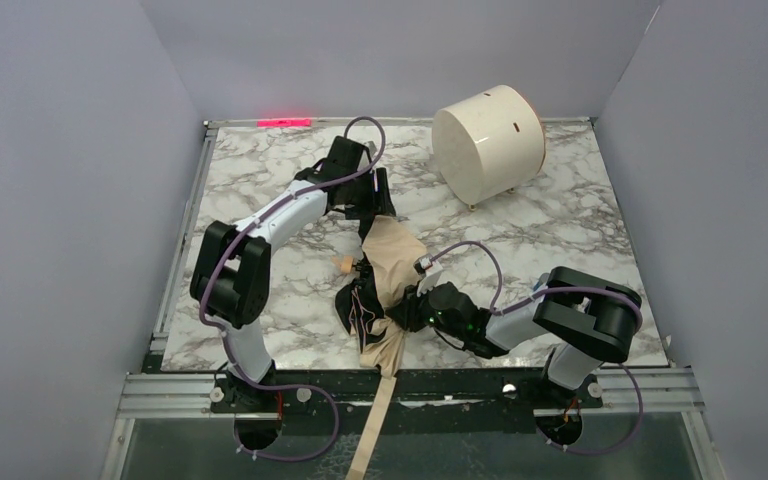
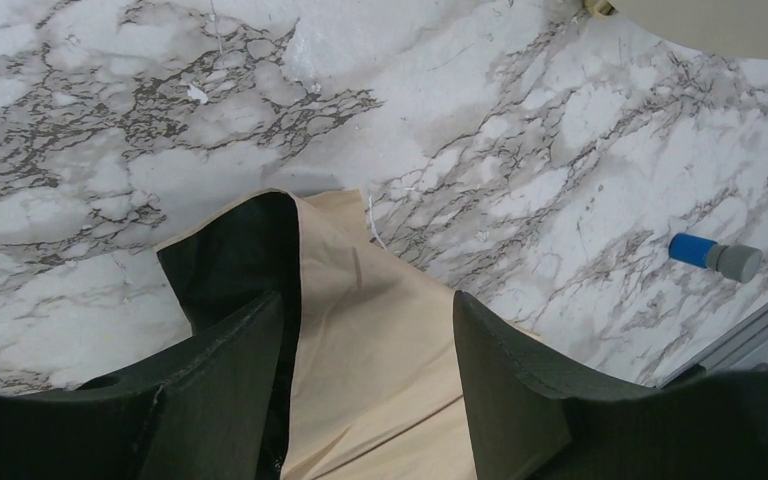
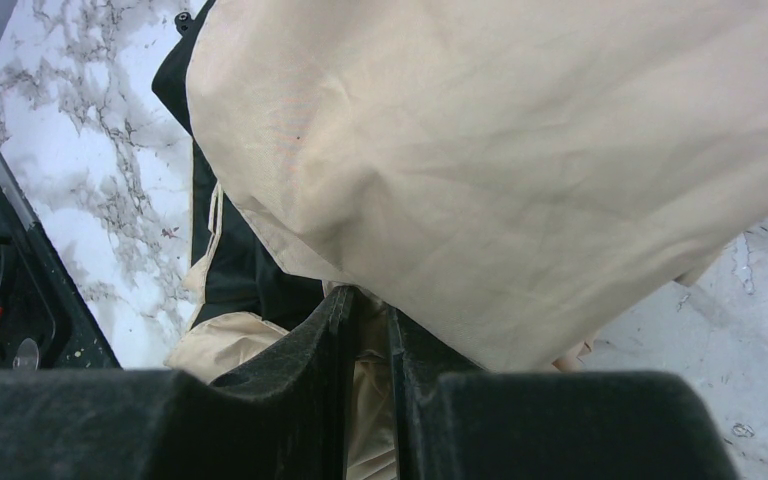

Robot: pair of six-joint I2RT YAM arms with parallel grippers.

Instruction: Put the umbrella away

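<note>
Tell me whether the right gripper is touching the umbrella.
Touching. The right wrist view shows the right gripper pinching a beige fabric fold of the umbrella.

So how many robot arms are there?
2. The left arm reaches over the far end of the umbrella; the right arm lies low on the right, right gripper shut on the fabric.
</note>
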